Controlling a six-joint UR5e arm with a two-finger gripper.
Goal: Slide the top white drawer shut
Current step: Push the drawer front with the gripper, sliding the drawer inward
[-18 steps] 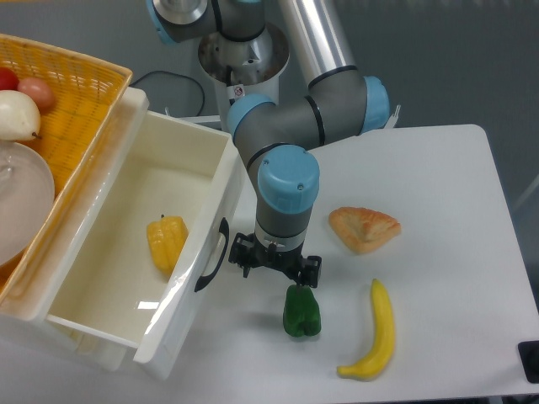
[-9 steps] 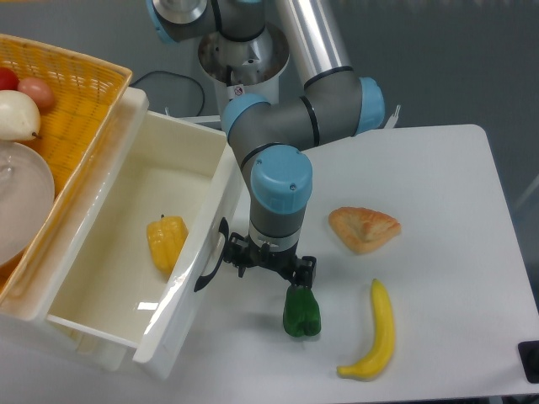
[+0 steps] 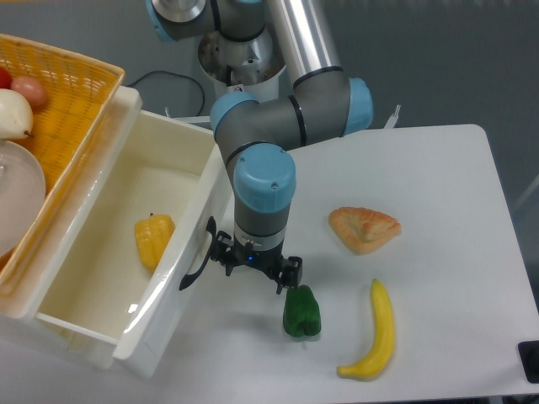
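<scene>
Camera view — one top white drawer [image 3: 126, 252], one end effector [image 3: 253, 269]

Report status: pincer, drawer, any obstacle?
Pincer at drawer front, beside handle; jaw state unclear. Drawer open, yellow pepper inside. Nothing seen blocking.

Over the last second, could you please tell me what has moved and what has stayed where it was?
The gripper moved left against the front of the top white drawer, beside its black handle, and the drawer slid left, partly closing. The yellow pepper inside and the wicker basket shifted left with it. Nothing was grasped. The green pepper, banana and pastry stayed put.
</scene>
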